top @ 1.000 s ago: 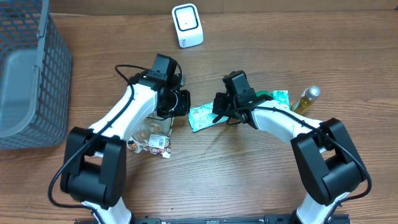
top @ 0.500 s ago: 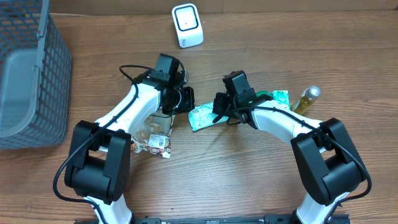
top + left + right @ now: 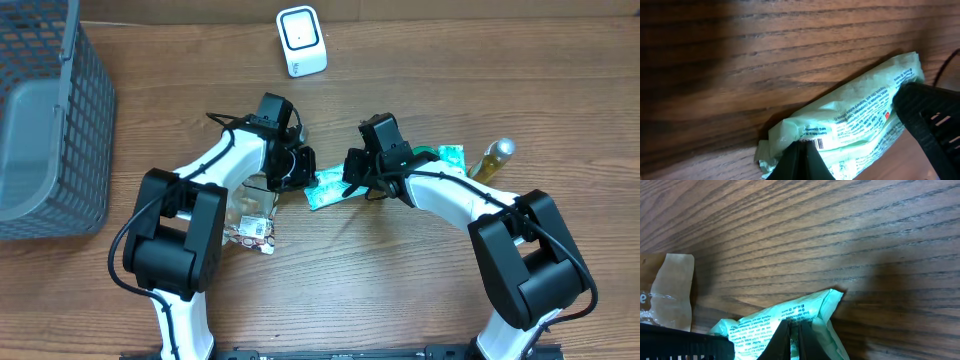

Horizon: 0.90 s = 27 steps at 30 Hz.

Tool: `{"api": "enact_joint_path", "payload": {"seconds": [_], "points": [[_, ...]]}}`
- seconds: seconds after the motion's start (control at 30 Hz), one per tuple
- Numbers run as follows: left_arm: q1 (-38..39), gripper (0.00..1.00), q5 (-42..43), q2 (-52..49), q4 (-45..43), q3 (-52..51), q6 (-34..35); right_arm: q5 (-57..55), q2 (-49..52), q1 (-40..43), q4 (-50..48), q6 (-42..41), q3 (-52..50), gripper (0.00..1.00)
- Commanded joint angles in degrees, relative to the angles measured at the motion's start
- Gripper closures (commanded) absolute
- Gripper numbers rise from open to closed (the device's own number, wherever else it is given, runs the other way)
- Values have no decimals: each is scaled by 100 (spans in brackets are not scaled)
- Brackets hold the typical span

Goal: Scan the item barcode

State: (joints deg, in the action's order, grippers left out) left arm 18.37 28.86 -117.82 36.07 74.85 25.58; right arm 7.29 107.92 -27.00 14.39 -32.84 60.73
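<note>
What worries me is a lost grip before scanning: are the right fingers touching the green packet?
Touching. The right wrist view shows the right fingers shut and pinching the green packet at its edge, with no gap between them.

Evenly lit overhead; wrist views dim, shadowed, softly blurred

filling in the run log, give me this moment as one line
left pincer: shut, tip at green packet by barcode | right pincer: shut on green packet | white scanner: standing apart
</note>
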Motion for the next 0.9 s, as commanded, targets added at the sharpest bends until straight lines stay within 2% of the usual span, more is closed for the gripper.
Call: {"api": "enact_joint_path", "payload": {"seconds": [0.0,0.33,0.43,0.53,0.7,0.8,0.87], "points": [[-9,96,-365,-459,76,-210,-61,-83,-44,7,68,-7,-138,95],[-162,96,-1856,748,765,-208,-168,-85,-44,7,61,-9,-138,95],[-186,96,-1720,1058,857,-205,-184,-85,-44,7,61,-7,-138,94],[-188,96,-1434,1327,809,-205,-175,-83,-44,7,63,-7,-138,85],[-186,95,-1231,1408,732,-205,-131,66,-70,44,114,197,-28,84],[-177,96,-1226,1408,737,-205,-131,739,-234,72,686,920,332,77],[-138,96,-1228,1408,734,-205,-129,693,-374,72,1204,1049,562,76]]}}
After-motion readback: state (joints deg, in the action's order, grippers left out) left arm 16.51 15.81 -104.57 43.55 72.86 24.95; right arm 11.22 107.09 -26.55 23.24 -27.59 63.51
